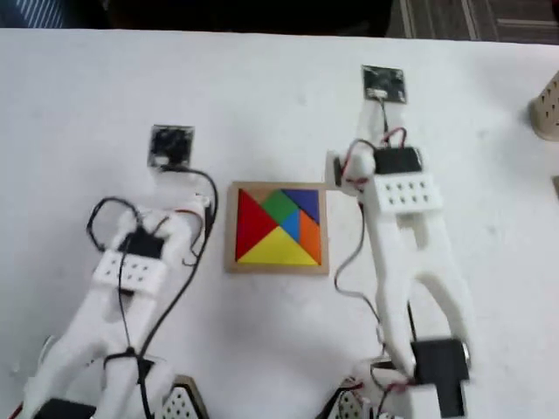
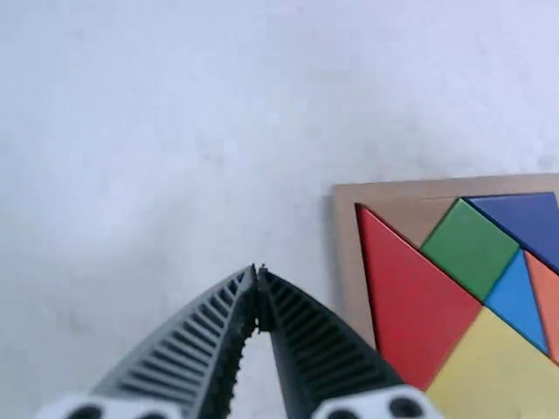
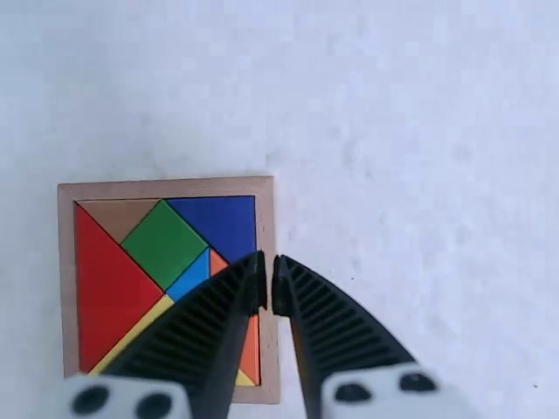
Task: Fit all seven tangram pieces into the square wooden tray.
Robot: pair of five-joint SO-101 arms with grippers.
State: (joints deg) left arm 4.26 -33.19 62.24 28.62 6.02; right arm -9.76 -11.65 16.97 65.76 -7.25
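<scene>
Hovering over 3 o'clock rim of tray (image 1: 278, 268), right claw (image 3: 268, 262) nearer; left claw (image 2: 258, 275) off 9 o'clock side; both closed, empty.

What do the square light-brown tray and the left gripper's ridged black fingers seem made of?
Square light-brown tray: likely wood, matte; its tan rim shows no shine. Left gripper's ridged black fingers: probably moulded plastic or rubber, matte, with ribbed faces.

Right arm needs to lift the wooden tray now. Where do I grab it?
Probably the wooden tray by its right rim, coming in low from the right with the right gripper: it lies flat, and the tangram pieces fill it fully.
</scene>
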